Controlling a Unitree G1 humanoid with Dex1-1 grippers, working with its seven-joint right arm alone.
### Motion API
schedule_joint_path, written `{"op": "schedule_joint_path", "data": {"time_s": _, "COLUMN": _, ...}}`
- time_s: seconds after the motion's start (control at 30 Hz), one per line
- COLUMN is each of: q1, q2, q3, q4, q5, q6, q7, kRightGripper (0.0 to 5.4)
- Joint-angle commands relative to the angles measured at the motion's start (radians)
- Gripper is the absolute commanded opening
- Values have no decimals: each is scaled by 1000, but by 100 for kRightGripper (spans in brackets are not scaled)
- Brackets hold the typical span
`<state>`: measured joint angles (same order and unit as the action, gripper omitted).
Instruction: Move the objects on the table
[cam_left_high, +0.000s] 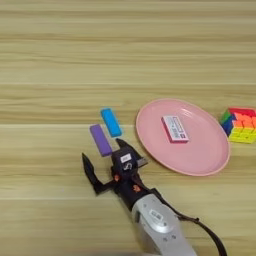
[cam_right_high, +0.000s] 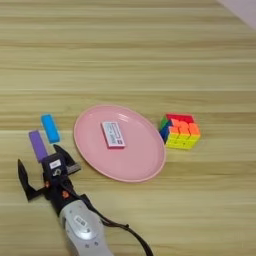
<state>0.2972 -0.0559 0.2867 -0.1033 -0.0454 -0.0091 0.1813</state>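
Purple bar (cam_left_high: 101, 140) lies on the counter (cam_left_high: 60, 60), just ahead of the released end effector (cam_left_high: 106, 159).
White card (cam_left_high: 175, 128) already sits on the pink plate (cam_left_high: 200, 160), so the bar looks like the piece in hand; a blue bar (cam_left_high: 111, 122) lies just beside it, and a colour cube (cam_left_high: 241, 125) stands right of the plate. The fingers are spread, holding nothing. To grasp well, I judge the end effector should go forward, straddle the bar across its narrow width, keep clear of the blue bar, then close.
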Motion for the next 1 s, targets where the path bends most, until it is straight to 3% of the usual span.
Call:
{"op": "schedule_joint_path", "data": {"time_s": 0.03, "q1": -23, "q2": 10, "q3": -11, "q4": 2, "q5": 8, "q6": 11, "q7": -7, "kRightGripper": 534}}
{"op": "schedule_joint_path", "data": {"time_s": 0.63, "q1": -23, "q2": 19, "q3": -18, "q4": 16, "q5": 12, "q6": 23, "q7": -2, "kRightGripper": 534}}
{"op": "schedule_joint_path", "data": {"time_s": 1.0, "q1": -22, "q2": 14, "q3": -23, "q4": 11, "q5": 16, "q6": 27, "q7": 6, "kRightGripper": 413}}
